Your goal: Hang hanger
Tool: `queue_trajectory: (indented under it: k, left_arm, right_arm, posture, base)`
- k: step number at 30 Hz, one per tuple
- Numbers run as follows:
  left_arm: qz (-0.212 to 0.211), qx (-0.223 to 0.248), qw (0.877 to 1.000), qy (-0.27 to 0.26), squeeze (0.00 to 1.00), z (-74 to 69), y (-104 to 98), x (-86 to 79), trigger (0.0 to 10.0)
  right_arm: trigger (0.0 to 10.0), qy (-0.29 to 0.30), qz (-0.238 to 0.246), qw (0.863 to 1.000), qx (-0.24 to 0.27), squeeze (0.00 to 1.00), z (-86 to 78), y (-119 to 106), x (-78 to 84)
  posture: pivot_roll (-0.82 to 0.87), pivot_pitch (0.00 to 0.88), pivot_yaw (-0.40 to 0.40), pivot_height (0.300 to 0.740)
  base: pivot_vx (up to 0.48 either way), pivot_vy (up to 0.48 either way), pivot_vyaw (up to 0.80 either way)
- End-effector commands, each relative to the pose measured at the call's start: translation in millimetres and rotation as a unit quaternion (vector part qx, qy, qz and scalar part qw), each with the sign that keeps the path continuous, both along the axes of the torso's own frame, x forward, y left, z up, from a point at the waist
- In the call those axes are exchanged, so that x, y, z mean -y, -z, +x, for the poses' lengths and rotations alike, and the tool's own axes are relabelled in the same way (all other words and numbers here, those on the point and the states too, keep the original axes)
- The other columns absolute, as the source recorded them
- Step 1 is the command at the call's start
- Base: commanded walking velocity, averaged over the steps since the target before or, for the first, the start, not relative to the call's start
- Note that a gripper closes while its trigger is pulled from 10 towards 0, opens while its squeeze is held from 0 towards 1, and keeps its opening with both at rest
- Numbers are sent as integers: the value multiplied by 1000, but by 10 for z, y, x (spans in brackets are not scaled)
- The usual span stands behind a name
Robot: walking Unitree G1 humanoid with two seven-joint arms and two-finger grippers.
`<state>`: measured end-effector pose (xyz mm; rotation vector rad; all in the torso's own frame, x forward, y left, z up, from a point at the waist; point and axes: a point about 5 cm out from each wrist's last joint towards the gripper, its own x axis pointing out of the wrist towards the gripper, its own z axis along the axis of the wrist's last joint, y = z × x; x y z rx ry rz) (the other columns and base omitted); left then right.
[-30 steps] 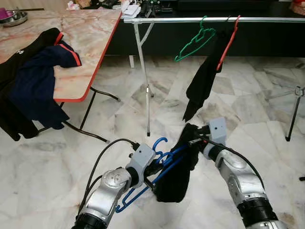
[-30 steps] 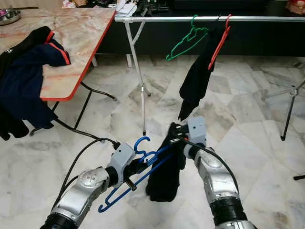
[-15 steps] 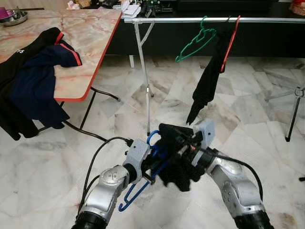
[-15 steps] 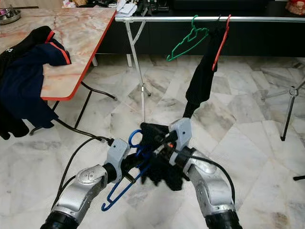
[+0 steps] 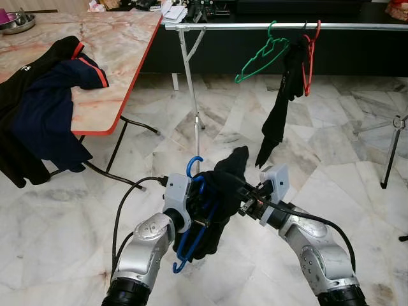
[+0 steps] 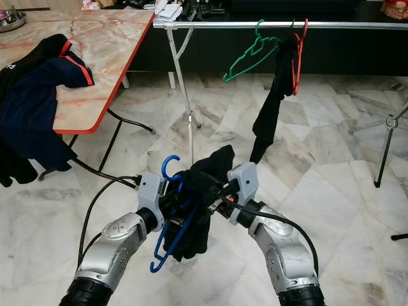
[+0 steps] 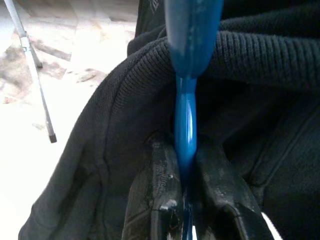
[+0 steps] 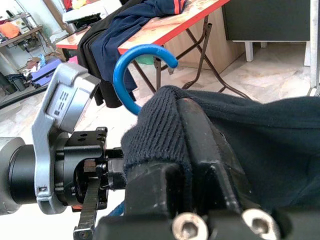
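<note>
A blue hanger stands nearly upright in front of me, hook up, with my left gripper shut on its bar. A black garment is bunched over the hanger's upper part. My right gripper comes in from the right and is shut on a fold of that black garment, close beside the left one. Farther back runs a metal rail. On it hang a green hanger and a red hanger with another black garment.
A marble-topped folding table stands at the left with dark clothes draped over its edge. The rail's leg stands ahead on the marble floor. A tripod leg is at the right.
My right gripper has moved left toward the left one, pulling the black garment up over the blue hanger. The hanger has swung from slanted to nearly upright. The red hanger has turned on the rail.
</note>
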<state>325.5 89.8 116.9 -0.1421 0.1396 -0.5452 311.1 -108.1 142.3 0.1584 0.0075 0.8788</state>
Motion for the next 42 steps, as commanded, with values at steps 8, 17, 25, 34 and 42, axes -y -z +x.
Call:
queue_trajectory:
  k: [8,17,25,34,42]
  left_arm:
    - [-23,16,1000,-11,0,38,-75,-11,10000]
    - [-51,29,997,-45,0,91,-154,-77,10000]
    - [-56,31,996,-54,0,105,-167,-96,10000]
    - [-57,33,996,-56,0,108,-167,-93,10000]
    - [-52,34,997,-56,0,108,-162,-91,10000]
  right_arm:
    - [10000,-13,9,1000,0,949,-61,-14,-2]
    - [10000,-17,-15,1000,-14,1000,-146,91,11]
    - [10000,-10,-37,999,-31,1000,-211,196,54]
    - [10000,61,-31,998,-6,1000,-91,121,130]
    - [10000,119,-44,992,30,1000,41,-41,167]
  posture:
    - [-56,216,4,740]
    - [-59,217,2,740]
    - [-61,216,1,740]
    - [-61,217,1,740]
    - [-63,218,-2,740]
  base:
    - [0,0,0]
    - [0,0,0]
    - [0,0,0]
    - [0,0,0]
    - [0,0,0]
